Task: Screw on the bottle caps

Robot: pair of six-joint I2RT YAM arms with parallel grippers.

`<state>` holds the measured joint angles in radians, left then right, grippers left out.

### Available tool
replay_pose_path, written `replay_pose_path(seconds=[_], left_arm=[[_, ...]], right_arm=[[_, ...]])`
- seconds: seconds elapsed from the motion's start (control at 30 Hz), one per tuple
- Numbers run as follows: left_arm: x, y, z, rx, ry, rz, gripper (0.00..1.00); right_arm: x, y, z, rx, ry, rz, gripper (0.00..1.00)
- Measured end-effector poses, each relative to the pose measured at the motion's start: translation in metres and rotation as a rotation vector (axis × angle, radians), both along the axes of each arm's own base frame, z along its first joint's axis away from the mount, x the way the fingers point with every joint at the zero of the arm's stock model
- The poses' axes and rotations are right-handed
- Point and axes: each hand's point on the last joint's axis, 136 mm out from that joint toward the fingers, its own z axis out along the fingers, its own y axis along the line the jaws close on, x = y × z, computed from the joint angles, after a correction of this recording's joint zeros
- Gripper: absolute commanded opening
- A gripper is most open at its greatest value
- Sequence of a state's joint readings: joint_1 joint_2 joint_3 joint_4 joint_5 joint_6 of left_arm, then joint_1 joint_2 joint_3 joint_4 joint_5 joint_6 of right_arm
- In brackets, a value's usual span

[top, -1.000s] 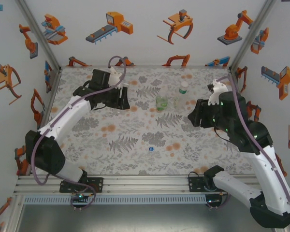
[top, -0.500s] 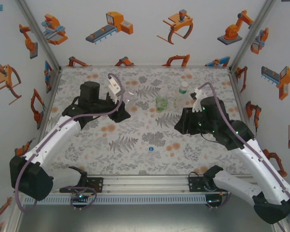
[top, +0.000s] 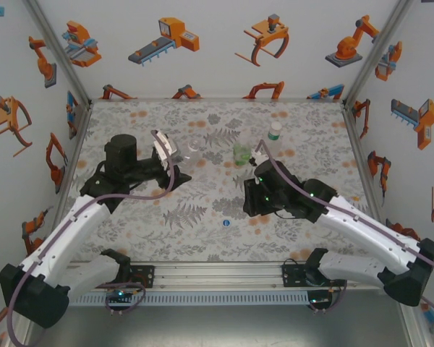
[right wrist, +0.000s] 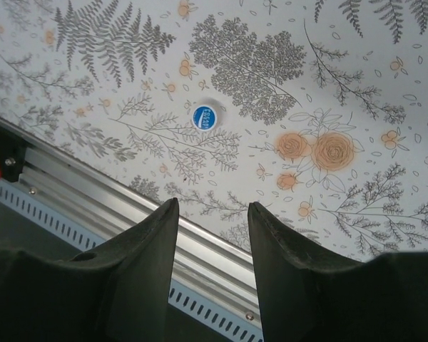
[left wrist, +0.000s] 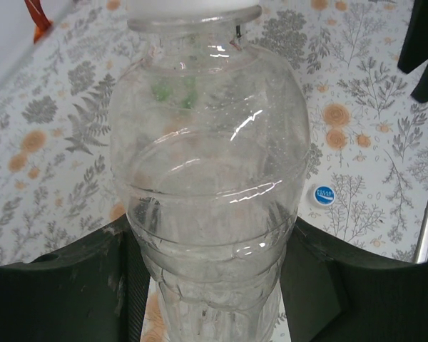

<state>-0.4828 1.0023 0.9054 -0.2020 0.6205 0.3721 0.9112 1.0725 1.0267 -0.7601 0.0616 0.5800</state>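
A clear unlabelled bottle (left wrist: 207,178) stands upright between my left gripper's (left wrist: 210,285) black fingers, which are shut on its lower body; something white sits on its neck at the frame's top edge. From above, that bottle (top: 189,151) and left gripper (top: 175,160) are at mid-left of the mat. The blue cap (top: 225,223) lies flat on the mat near the front centre, also seen as a blue cap (left wrist: 324,194) and a blue cap (right wrist: 207,118). My right gripper (top: 247,207) hovers just right of it, open and empty (right wrist: 212,206). A green-tinted bottle (top: 241,152) and a green-labelled bottle (top: 273,136) with a white cap stand behind.
The aluminium rail (right wrist: 128,206) at the table's near edge runs just below my right fingers. Patterned walls close in the left, back and right sides. The right arm's cable (top: 271,160) loops in front of the two standing bottles.
My right arm has swung from the mid-right towards the front centre, just right of the blue cap. My left arm has drawn the clear bottle slightly nearer and rotated.
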Motion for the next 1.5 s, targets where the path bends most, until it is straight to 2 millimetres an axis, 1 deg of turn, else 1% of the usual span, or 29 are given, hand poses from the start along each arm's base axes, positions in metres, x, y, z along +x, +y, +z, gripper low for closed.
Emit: replay_pose_path(seconds=[0.1,0.23,0.4,0.53,0.8,1.0,1.1,1.23,1.37,1.5], left_arm=[[-0.007,0.000,0.008,-0.010,-0.037,-0.012,0.00],[-0.018,-0.001,0.012,-0.003,-0.082,-0.029,0.00],[-0.023,0.003,0.022,0.003,-0.145,-0.018,0.00],[-0.023,0.007,0.027,0.006,-0.177,0.003,0.00],[-0.017,0.017,0.025,0.038,-0.220,0.069,0.00],[-0.011,0.026,0.026,0.066,-0.256,0.129,0.00],[-0.009,0.031,0.028,0.075,-0.270,0.160,0.00],[-0.006,0.038,0.032,0.074,-0.285,0.203,0.00],[-0.007,0.041,0.038,0.058,-0.303,0.225,0.00],[-0.007,0.042,0.039,0.053,-0.304,0.232,0.00]], right_arm=[[0.002,0.006,-0.012,-0.025,0.012,-0.002,0.44],[0.003,0.014,-0.030,-0.056,0.037,0.000,0.43],[0.004,0.021,-0.052,-0.098,0.064,0.004,0.43],[0.005,0.028,-0.067,-0.128,0.086,0.011,0.43],[0.002,0.045,-0.099,-0.182,0.133,0.017,0.43],[0.000,0.054,-0.123,-0.217,0.169,0.003,0.43],[0.003,0.059,-0.131,-0.234,0.184,-0.005,0.43],[0.008,0.068,-0.135,-0.243,0.189,-0.014,0.43],[0.014,0.078,-0.132,-0.250,0.174,-0.023,0.44],[0.019,0.080,-0.129,-0.267,0.159,-0.045,0.46]])
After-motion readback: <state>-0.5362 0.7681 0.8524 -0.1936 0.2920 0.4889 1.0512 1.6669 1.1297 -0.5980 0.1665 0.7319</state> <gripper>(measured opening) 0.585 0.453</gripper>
